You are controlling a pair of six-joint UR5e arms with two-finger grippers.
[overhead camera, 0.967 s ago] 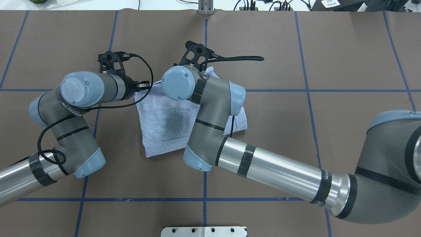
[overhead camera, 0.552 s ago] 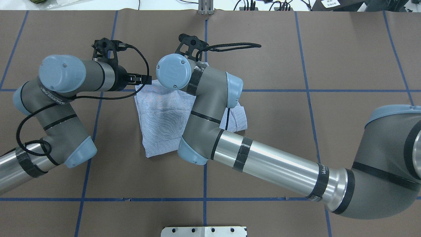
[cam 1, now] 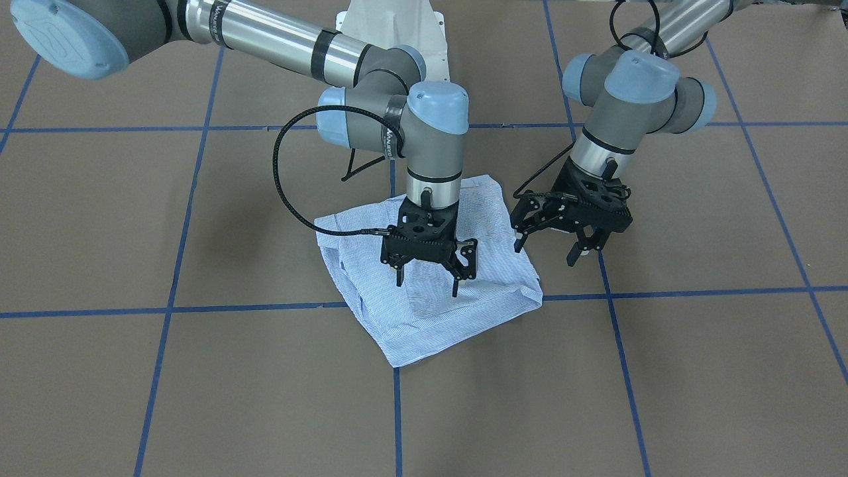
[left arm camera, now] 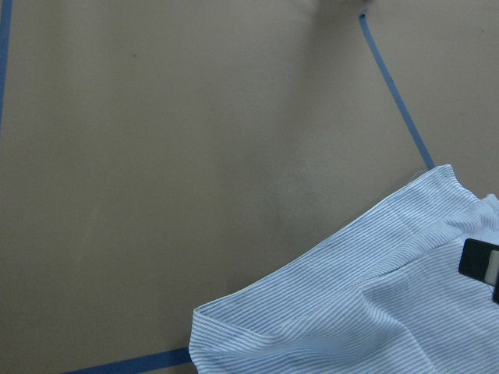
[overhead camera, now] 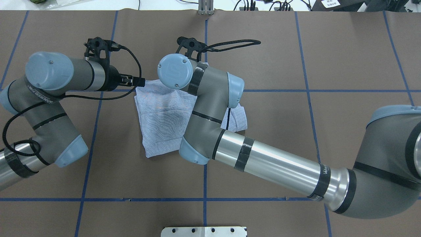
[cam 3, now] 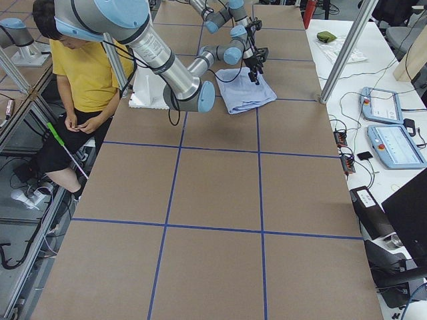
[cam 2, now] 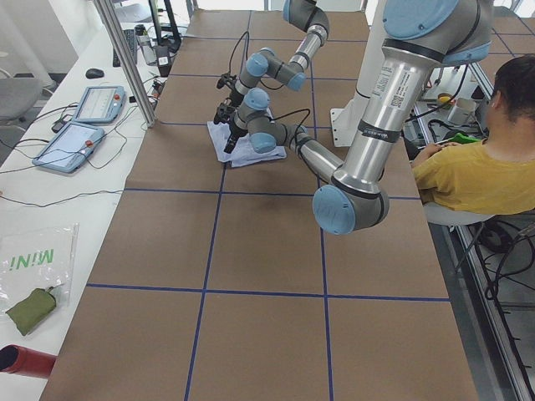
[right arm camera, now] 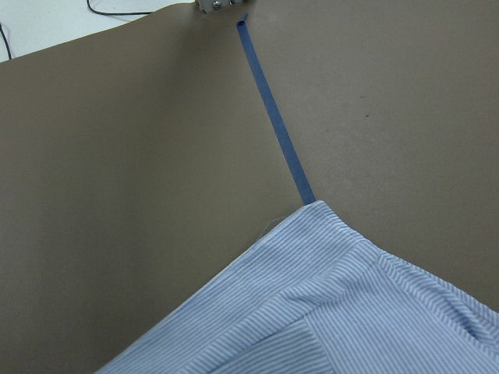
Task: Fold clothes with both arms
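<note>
The right pincer [cam 1: 427,285] hangs wide open and empty, pointing down just over the middle of the folded striped shirt [cam 1: 430,324], and the left pincer [cam 1: 544,254], just as open and empty, hovers just beside the shirt's edge. The shirt lies as a rough square on the brown paper-covered surface [cam 1: 199,397] gridded with blue tape [cam 1: 99,312], and a man in a yellow T-shirt [cam 2: 476,175] sits near the white pedestal [cam 1: 430,33]. Since a second ago the left arm [overhead camera: 49,72] has swung outward, drawing its pincer off the shirt's corner, while the shirt has stayed put.
</note>
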